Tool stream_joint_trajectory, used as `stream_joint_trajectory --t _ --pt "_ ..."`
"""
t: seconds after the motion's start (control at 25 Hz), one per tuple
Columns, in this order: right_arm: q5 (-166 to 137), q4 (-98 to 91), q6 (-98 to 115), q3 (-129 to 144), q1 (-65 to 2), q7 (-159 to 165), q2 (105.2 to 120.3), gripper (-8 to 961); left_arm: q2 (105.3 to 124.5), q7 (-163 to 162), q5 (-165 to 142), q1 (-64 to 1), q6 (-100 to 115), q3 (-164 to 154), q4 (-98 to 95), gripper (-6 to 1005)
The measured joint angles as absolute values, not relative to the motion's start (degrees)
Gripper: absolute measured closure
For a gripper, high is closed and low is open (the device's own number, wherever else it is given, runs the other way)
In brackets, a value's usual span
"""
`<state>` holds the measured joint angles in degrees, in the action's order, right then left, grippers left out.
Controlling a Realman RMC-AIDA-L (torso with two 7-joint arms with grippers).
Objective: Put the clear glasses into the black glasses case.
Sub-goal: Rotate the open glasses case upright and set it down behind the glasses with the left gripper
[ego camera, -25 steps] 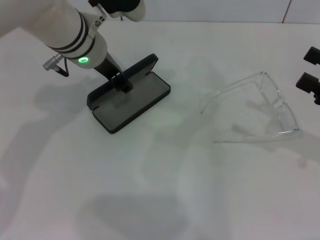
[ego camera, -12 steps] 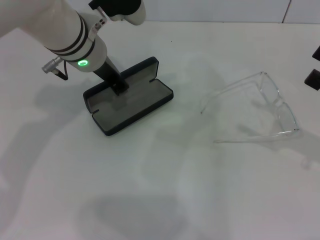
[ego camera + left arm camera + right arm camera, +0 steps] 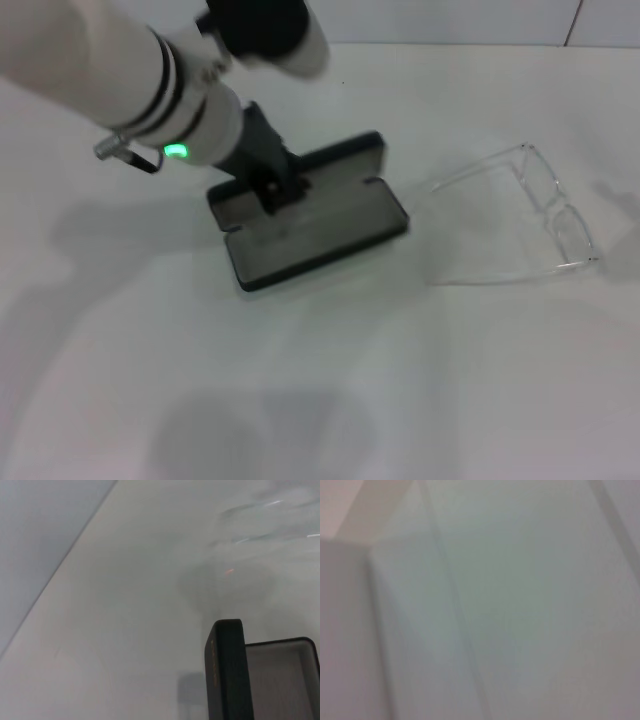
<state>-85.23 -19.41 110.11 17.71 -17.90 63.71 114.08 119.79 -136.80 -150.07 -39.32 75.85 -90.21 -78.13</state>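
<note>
The black glasses case point(image 3: 315, 215) is held open just above the white surface point(image 3: 330, 380), its grey lining facing up and its lid standing behind the tray. The clear glasses point(image 3: 520, 215) are still outside it, resting on the surface just beside the case's right end, arms unfolded. So the case is ready to be filled, but picking up, folding or fitting the glasses and closing the lid all seem left to do.

The left claw point(image 3: 272, 188) is at the case's back edge, apparently clamped on the lid near the hinge, though blur makes the exact spot uncertain. The right claw is out of sight.

The glasses are colourless, with two separate lenses and thin arms, and hard to pick out against the surface.
</note>
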Motion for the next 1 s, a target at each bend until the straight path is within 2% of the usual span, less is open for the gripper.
stream_joint_trajectory --t 0.04,0.24,1.0 --pt "-85.15 -18.68 110.25 15.69 -17.55 63.58 114.05 82 119.79 -132.13 -148.55 -34.4 75.85 -95.3 -86.34 791" --pt "-84.83 -16.89 110.34 9.22 -16.25 63.43 114.21 83 119.83 -128.01 -148.2 -30.02 75.64 -104.02 -93.63 787" --pt "-84.48 -16.43 109.87 8.74 -16.2 63.37 114.27 83 119.97 -127.39 -148.88 -30.18 68.56 -111.84 -90.85 772"
